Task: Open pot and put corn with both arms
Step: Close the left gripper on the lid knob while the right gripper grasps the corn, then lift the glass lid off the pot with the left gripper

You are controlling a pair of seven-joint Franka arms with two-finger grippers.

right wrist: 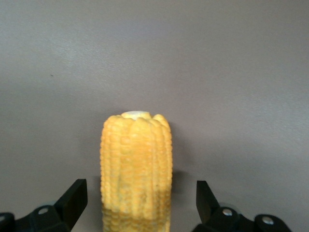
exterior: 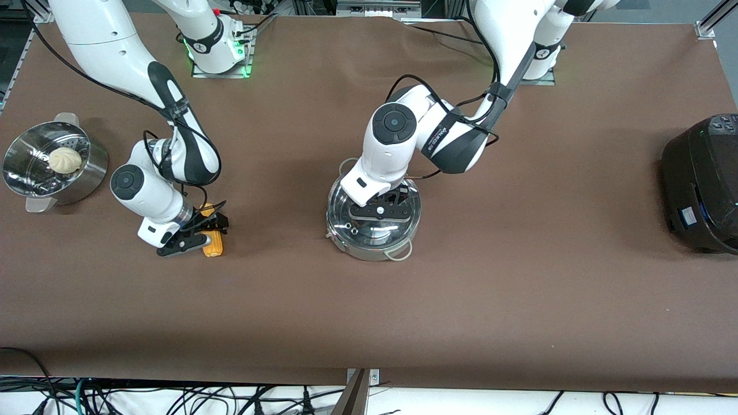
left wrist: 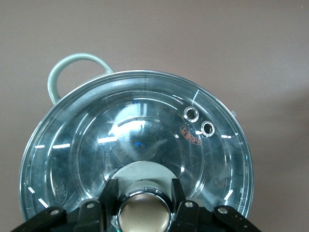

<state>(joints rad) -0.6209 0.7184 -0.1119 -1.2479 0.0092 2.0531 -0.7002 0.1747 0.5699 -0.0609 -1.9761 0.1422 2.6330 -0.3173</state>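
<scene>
Brown tabletop everywhere, cables dangling off the edge closest to the front camera. Nearest in: steel pot (exterior: 373, 230) around mid-table, glass lid (left wrist: 140, 145) on, one pale loop handle (exterior: 399, 252) poking toward the camera. Left gripper (left wrist: 144, 215) down on top of it, fingers (left wrist: 107, 195) squeezed tight on the brass-coloured knob (left wrist: 144, 217). Two little steam vents (left wrist: 200, 121) visible through the wrist camera too.

Toward the right arm's end: corn cob (exterior: 213, 243) flat on the table, well apart from the pot. Right gripper (right wrist: 137, 200) low over it, fingers (right wrist: 75, 198) spread wide on either side of the cob, not touching.

Farther back: perforated steamer bowl (exterior: 23, 173) with a white bun (exterior: 65, 159) inside, at the right arm's end. Black cooker (exterior: 700, 184) parked at the left arm's end. Arm bases along the farthest edge.
</scene>
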